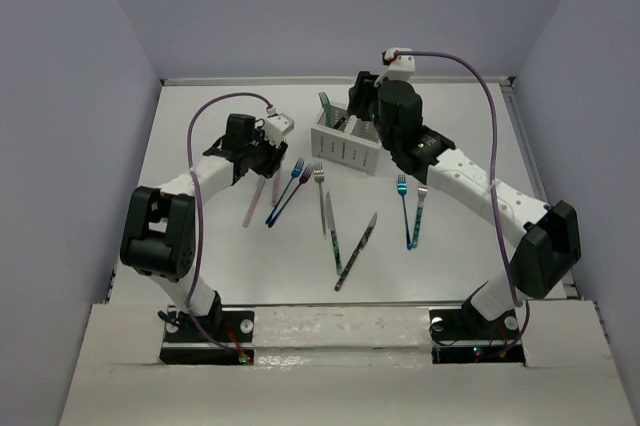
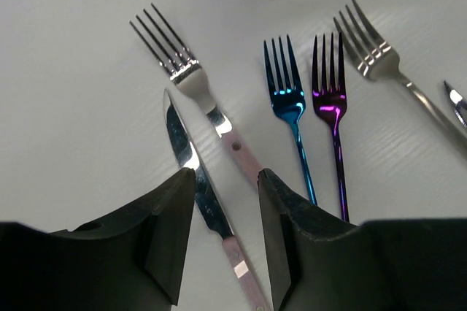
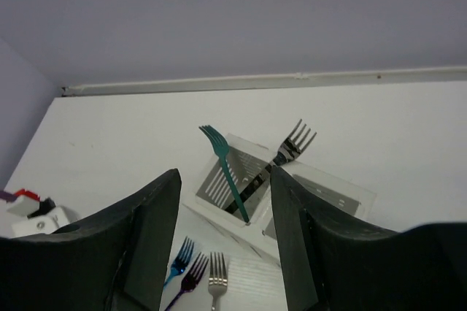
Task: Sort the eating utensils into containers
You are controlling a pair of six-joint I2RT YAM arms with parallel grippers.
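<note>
The white slotted caddy stands at the back centre, and a teal fork and a dark silver fork lean in one compartment of the caddy. My right gripper hangs open above it with nothing between its fingers. My left gripper is open low over the table, its fingers on either side of a pink-handled knife. Beside that knife lie a pink-handled fork, a blue fork, a purple fork and a silver fork.
More utensils lie loose in front of the caddy: a teal-handled knife, another knife, a teal fork and a silver fork. The left gripper is left of the caddy, and the right gripper is above it. Grey walls enclose the table.
</note>
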